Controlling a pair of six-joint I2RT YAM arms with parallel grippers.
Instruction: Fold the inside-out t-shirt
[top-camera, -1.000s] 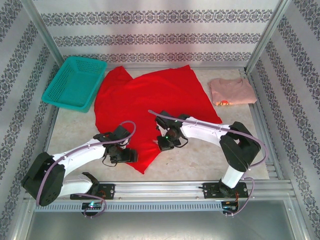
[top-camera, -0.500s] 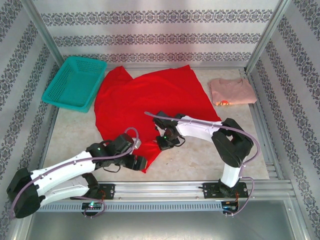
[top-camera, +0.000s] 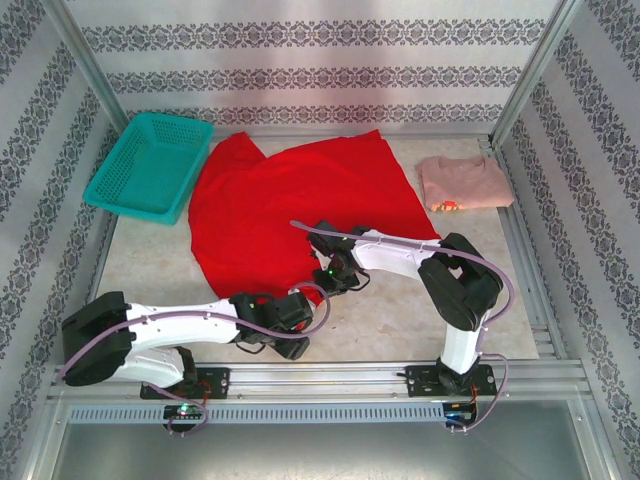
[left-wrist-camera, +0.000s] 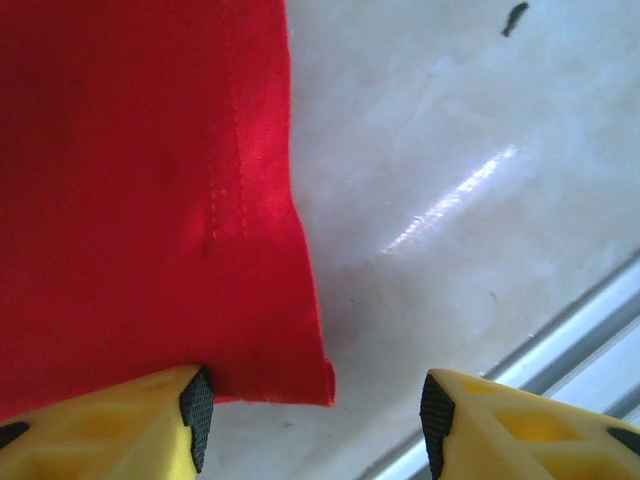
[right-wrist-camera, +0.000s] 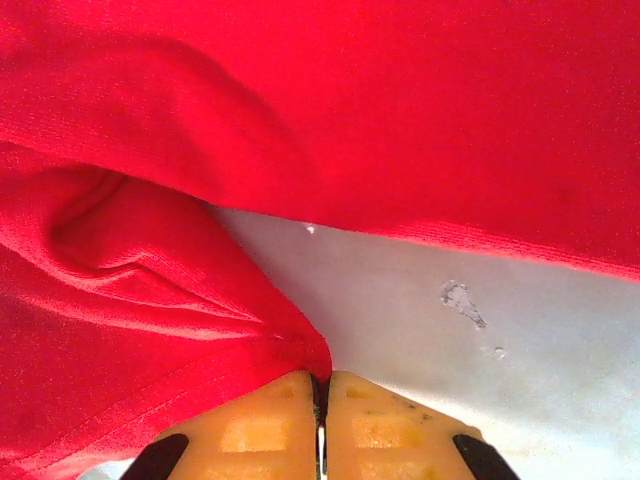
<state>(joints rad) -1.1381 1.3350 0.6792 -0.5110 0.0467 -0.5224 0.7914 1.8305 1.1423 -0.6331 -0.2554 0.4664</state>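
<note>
While the right end effector (right-wrist-camera: 321, 388) pinched the bright red cloth t-shirt (top-camera: 290, 200), the half-open left end effector (left-wrist-camera: 315, 405) straddled its hem corner.

t-shirt (top-camera: 290, 190) covers centre; bare table (top-camera: 150, 260) left; basket (top-camera: 150, 165) blocks far-left corner.

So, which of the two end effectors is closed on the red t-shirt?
The right end effector: its jaws are shut on a fold of the red t-shirt. The left end effector is open, fingers apart at the shirt's corner.
</note>
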